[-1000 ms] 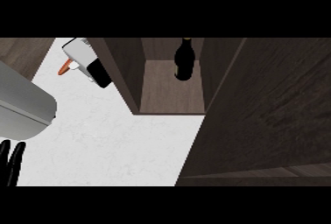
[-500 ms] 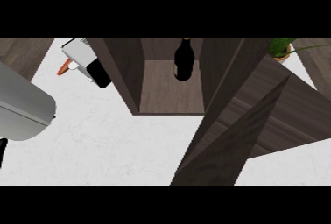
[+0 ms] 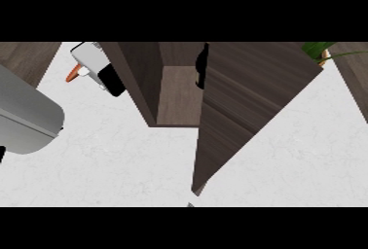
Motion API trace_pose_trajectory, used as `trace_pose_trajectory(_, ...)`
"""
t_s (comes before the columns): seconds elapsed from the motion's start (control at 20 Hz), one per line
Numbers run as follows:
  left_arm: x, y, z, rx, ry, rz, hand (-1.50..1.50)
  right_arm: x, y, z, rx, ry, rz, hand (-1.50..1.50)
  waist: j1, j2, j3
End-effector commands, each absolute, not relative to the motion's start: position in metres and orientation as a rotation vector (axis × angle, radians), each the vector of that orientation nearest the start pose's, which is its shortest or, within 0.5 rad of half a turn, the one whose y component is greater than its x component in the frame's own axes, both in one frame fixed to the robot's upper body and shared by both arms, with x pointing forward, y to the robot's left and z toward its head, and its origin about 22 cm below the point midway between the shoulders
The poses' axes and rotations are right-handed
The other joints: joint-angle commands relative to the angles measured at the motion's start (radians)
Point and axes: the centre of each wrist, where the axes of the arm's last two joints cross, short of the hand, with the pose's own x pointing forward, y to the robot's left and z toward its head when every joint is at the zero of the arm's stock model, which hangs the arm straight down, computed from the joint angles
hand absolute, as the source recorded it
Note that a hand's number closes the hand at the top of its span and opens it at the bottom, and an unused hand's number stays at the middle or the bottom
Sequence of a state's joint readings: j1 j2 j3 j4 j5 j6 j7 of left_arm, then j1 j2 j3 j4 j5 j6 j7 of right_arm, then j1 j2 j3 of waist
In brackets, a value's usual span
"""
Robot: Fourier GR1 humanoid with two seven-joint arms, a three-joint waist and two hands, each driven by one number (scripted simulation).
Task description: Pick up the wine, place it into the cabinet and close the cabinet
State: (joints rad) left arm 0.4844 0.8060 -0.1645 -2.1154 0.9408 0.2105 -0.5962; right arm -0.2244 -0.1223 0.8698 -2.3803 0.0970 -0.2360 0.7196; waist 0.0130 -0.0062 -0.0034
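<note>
The dark wine bottle (image 3: 202, 68) stands upright inside the wooden cabinet (image 3: 138, 78), at the back of its shelf (image 3: 176, 99). Only a narrow strip of the bottle shows, since the cabinet door (image 3: 248, 102) hangs in front of it. The door stands partway across the opening, and its lower corner reaches down over the white counter (image 3: 108, 175). A grey rounded object on the counter fills the left edge, with a black sliver of the left hand (image 3: 1, 154) just below it. The right hand does not show.
A white and black appliance (image 3: 97, 65) with an orange piece (image 3: 72, 75) beside it sits at the back left. A green plant (image 3: 316, 48) stands at the back right. A tiny grey tip (image 3: 191, 204) shows at the lower edge under the door's corner.
The cabinet door has swung leftward across the opening and now covers most of the bottle. The left hand has slid almost out of view at the left edge.
</note>
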Motion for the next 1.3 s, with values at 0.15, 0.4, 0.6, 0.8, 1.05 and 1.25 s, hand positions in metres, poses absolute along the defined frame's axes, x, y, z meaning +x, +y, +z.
trace_pose_trajectory(0.15,0.143,0.318,0.105,-0.23,-1.948,0.205,-1.5,0.118,-0.049,0.202,0.659,-1.719,0.694,1.5,0.016,0.005,-0.001)
trace_pose_trajectory(0.4,0.142,0.3,0.093,-0.255,-1.948,0.221,-1.5,0.142,-0.037,0.217,0.669,-1.729,0.632,1.5,0.025,0.007,0.0)
trace_pose_trajectory(0.6,0.15,0.304,0.101,-0.254,-1.94,0.223,-1.5,0.181,-0.019,0.242,0.654,-1.752,0.602,1.5,0.036,0.013,0.001)
trace_pose_trajectory(0.8,0.146,0.302,0.091,-0.23,-1.954,0.247,-1.5,0.205,0.015,0.257,0.573,-1.793,0.616,1.5,0.036,0.008,0.001)
trace_pose_trajectory(1.05,0.155,0.31,0.093,-0.212,-1.949,0.239,-1.5,0.255,0.024,0.269,0.453,-1.863,0.674,1.5,0.012,0.011,0.002)
trace_pose_trajectory(1.25,0.143,0.313,0.075,-0.196,-1.943,0.231,-1.5,0.285,0.034,0.274,0.353,-1.902,0.63,1.5,0.022,0.01,0.001)
